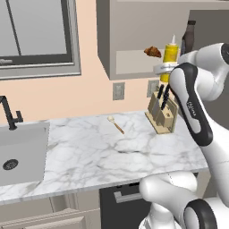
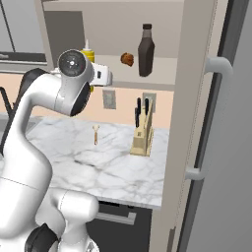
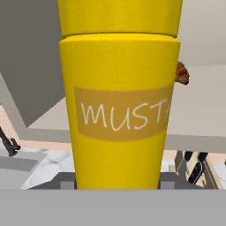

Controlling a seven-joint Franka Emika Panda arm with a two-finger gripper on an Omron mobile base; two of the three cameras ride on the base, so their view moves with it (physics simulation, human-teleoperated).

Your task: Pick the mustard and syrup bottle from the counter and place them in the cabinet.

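Gripper (image 1: 164,68) clamped narrowly around the upright mustard (image 1: 170,56), held at the cabinet (image 1: 134,31) front

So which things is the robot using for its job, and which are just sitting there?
For the job:
- slim yellow mustard squeeze bottle, held by the gripper
- dark brown syrup bottle, already on the shelf
- grey-beige wall cabinet
- white marble counter

Just lying about:
- small brown croissant
- wooden knife block
- wooden spoon
- sink
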